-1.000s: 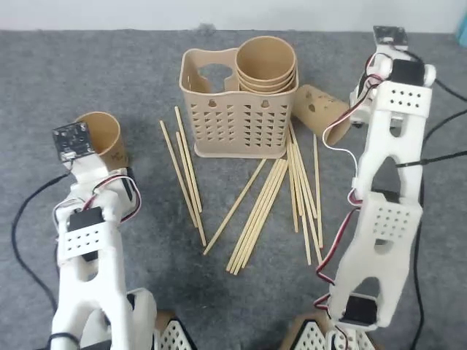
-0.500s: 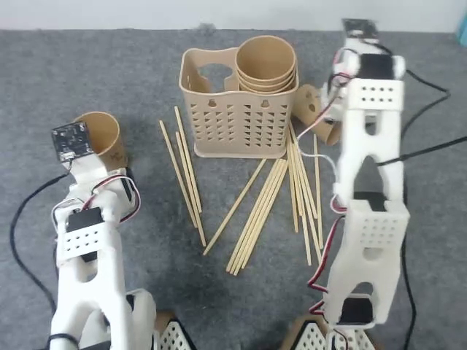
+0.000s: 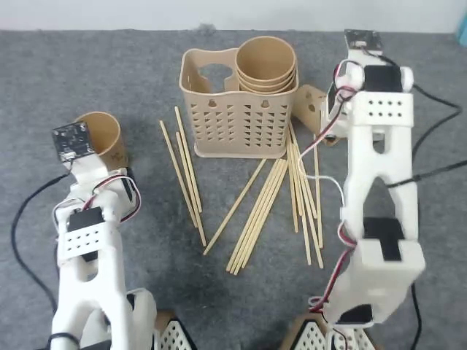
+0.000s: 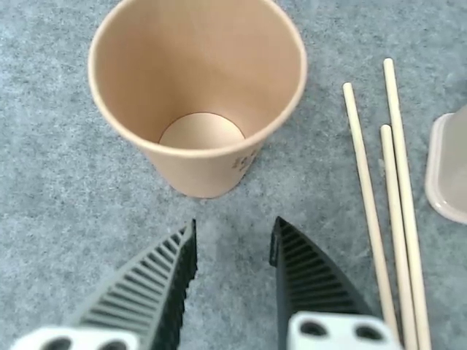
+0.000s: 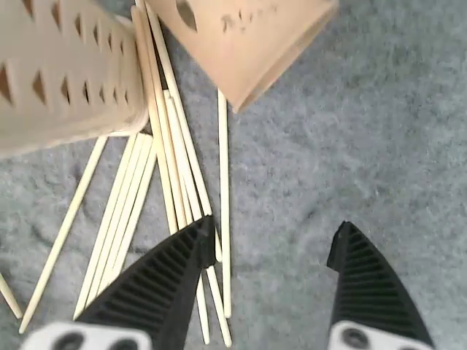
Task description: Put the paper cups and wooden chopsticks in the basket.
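Note:
A beige perforated basket point(image 3: 233, 117) stands at the table's middle back with a stack of paper cups point(image 3: 265, 64) in its right part. Another paper cup point(image 3: 309, 102) lies on its side right of the basket, partly covered by the right arm. My right gripper point(image 5: 273, 227) hovers open above the carpet just short of this tipped cup point(image 5: 248, 36), beside the chopsticks point(image 5: 179, 160). At the left an upright paper cup point(image 3: 102, 138) stands alone. My left gripper point(image 4: 232, 240) is open a little short of that cup point(image 4: 197, 87), not touching it.
Wooden chopsticks lie on the grey carpet in three loose groups: left of the basket point(image 3: 186, 171), in front of it point(image 3: 255, 211), and at its right point(image 3: 303, 189). A basket corner point(image 4: 449, 171) and chopsticks point(image 4: 387, 197) lie near the left gripper.
The right arm has swung left toward the tipped cup and now covers part of it. The left arm and all the objects have stayed put.

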Motion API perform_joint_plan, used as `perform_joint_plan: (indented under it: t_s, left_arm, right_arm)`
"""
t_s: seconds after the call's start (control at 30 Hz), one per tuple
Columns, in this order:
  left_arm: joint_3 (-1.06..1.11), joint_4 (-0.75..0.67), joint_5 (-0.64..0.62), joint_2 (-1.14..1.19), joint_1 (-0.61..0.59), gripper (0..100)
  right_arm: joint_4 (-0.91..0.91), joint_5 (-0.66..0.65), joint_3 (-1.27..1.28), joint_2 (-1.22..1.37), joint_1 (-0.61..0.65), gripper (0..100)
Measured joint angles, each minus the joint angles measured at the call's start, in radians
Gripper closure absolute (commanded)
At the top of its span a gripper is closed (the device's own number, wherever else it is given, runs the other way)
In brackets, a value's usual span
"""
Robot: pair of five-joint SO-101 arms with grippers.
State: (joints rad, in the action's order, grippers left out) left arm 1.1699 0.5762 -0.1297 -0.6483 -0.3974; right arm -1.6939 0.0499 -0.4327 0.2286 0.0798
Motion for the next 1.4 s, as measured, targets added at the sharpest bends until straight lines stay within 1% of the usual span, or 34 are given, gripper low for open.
perform_joint_plan:
  t_s: [0.17,0.33,0.47,0.53,0.7,0.8,0.9,1.0,1.1,1.17,1.3,1.37,1.4]
  left_arm:
    - [0.0,0.0,0.0,0.0,0.0,84]
    - [0.0,0.0,0.0,0.0,0.0,84]
    - [0.0,0.0,0.0,0.0,0.0,84]
    - [0.0,0.0,0.0,0.0,0.0,84]
    - [0.0,0.0,0.0,0.0,0.0,84]
    - [0.0,0.0,0.0,0.0,0.0,84]
    - [0.0,0.0,0.0,0.0,0.0,84]
    - [0.0,0.0,0.0,0.0,0.0,84]
    - [0.0,0.0,0.0,0.0,0.0,84]
    - [0.0,0.0,0.0,0.0,0.0,84]
    - [0.0,0.0,0.0,0.0,0.0,84]
    - [0.0,0.0,0.0,0.0,0.0,84]
    - [0.0,0.0,0.0,0.0,0.0,84]
  right_arm:
    - [0.144,0.0,0.296,-0.193,0.003,74.0]
    - [0.388,0.0,0.612,-0.423,0.002,73.9]
    - [0.588,0.008,0.809,-0.509,0.005,73.8]
    - [0.69,0.058,0.875,-0.514,0.005,73.8]
    - [0.984,0.233,1.005,-0.493,0.002,73.8]
    - [1.165,0.261,1.039,-0.436,0.003,74.2]
    - [1.298,0.265,1.039,-0.374,0.003,74.2]
    - [1.382,0.269,1.039,-0.29,0.003,74.2]
    - [1.422,0.269,1.002,-0.183,0.003,74.5]
    - [1.432,0.269,0.957,-0.104,0.003,79.4]
    - [1.43,0.269,0.876,0.008,-0.005,99.4]
    - [1.395,0.252,0.835,0.011,-0.015,97.7]
    - [1.364,0.216,0.813,0.009,-0.018,98.7]
